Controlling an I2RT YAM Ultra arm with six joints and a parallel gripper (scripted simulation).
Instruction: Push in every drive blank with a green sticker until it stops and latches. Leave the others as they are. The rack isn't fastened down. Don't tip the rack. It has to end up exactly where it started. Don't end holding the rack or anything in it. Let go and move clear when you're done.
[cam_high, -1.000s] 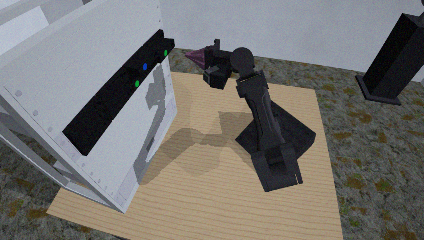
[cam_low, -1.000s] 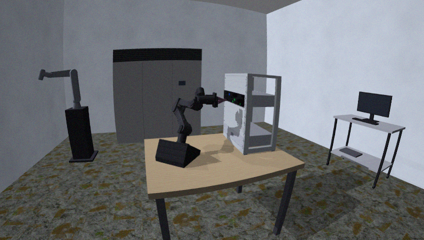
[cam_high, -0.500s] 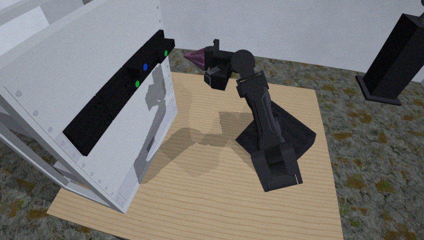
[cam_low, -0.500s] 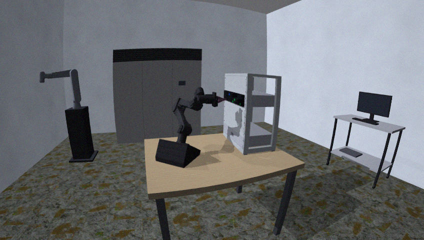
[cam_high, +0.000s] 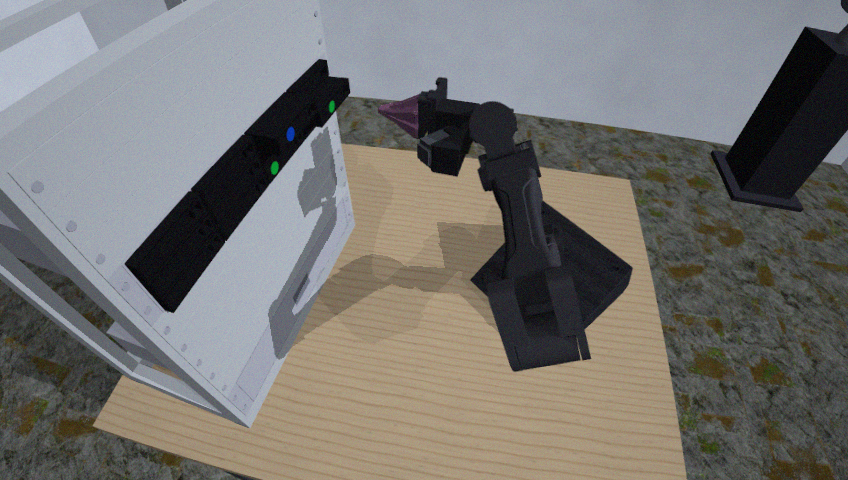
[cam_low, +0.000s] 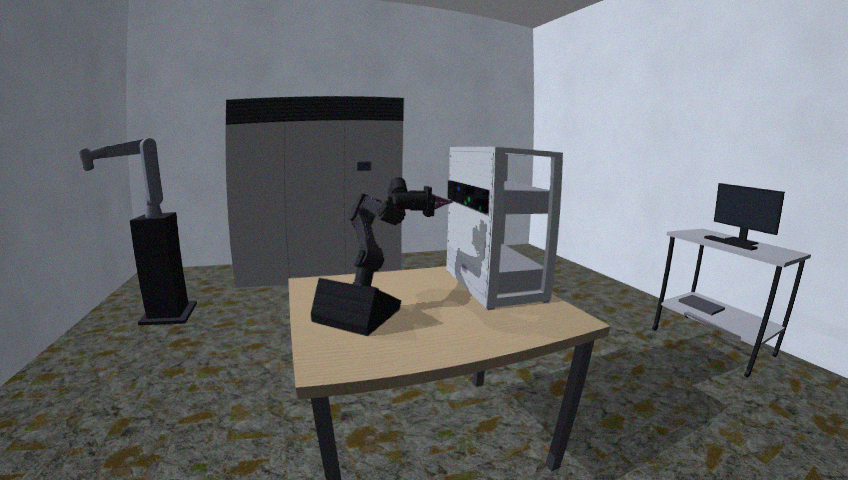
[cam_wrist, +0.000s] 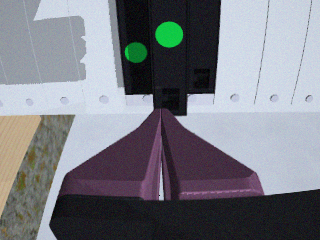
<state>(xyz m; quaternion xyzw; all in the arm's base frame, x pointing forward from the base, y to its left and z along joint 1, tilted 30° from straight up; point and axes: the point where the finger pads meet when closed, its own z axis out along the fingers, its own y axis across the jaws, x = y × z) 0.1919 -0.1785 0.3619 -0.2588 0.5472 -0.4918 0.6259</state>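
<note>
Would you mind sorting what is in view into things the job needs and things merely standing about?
Job:
- rack
- green-sticker blanks
- closed gripper

Standing about:
- blue-sticker blank
- second arm
- cabinet
- monitor
- keyboard

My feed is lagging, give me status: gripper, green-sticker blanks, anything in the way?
Gripper shut, empty, off the rack. Green-sticker blanks: one still protruding, the other flush. Blue-sticker blank between them. Path unobstructed.
</note>
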